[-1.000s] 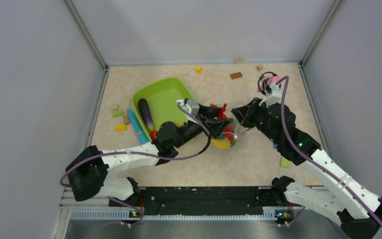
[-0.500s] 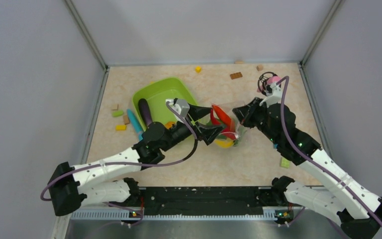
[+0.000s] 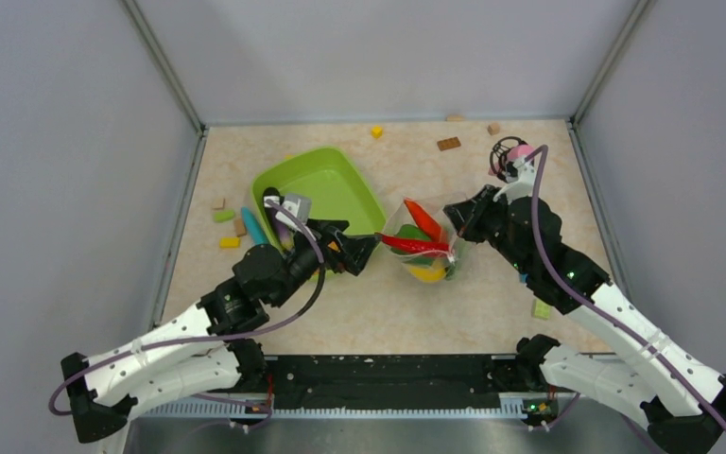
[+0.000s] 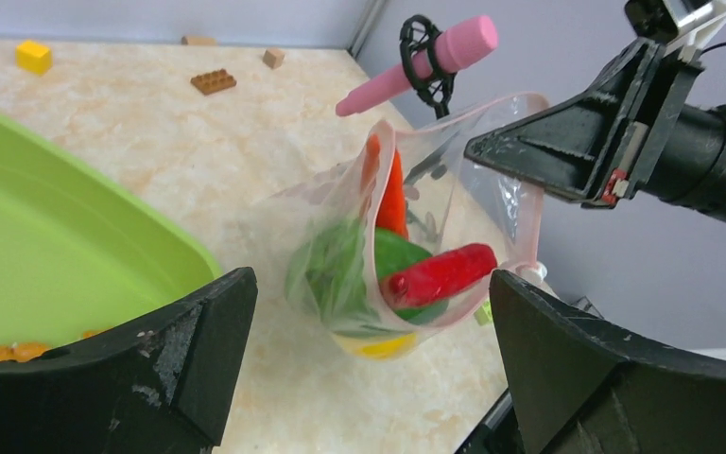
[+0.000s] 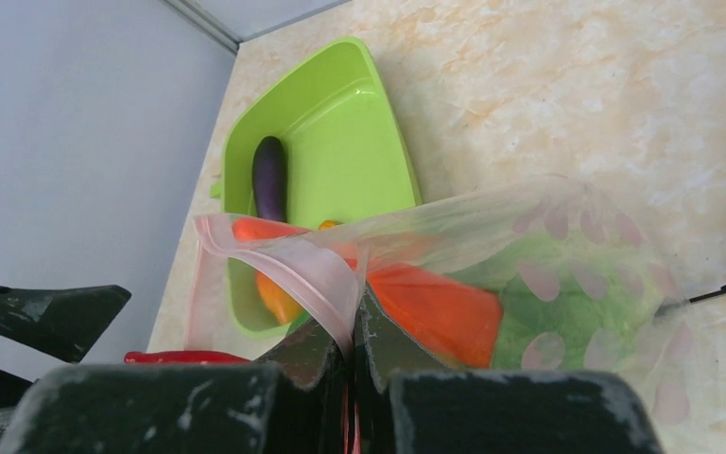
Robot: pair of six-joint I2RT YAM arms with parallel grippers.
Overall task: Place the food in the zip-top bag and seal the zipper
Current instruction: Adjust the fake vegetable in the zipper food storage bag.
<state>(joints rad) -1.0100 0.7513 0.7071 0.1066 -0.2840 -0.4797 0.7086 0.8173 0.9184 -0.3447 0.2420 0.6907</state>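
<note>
The clear zip-top bag (image 3: 427, 248) stands right of the lime-green tray (image 3: 326, 180). My right gripper (image 3: 458, 227) is shut on its pinkish zipper edge (image 5: 312, 274) and holds the mouth up and open. Inside are an orange carrot (image 4: 392, 194), green produce (image 4: 340, 270) and a yellow lemon (image 4: 378, 346). A red chilli (image 3: 405, 244) lies across the mouth, sticking out leftward. My left gripper (image 3: 354, 252) is open and empty, left of the bag, over the tray's corner. A purple eggplant (image 5: 268, 175) lies in the tray, with an orange piece (image 4: 0, 353) near it.
A pink-handled whisk (image 3: 512, 153) lies behind the right arm. Small blocks are scattered: yellow (image 3: 376, 131), brown (image 3: 448, 143), several left of the tray (image 3: 225, 227) beside a teal stick (image 3: 255, 229), and a green one (image 3: 541, 308) by the right arm. Walls enclose the table.
My left gripper has drawn back leftward from the bag's mouth, open, leaving the red chilli lying in the mouth. The right gripper has held still on the bag.
</note>
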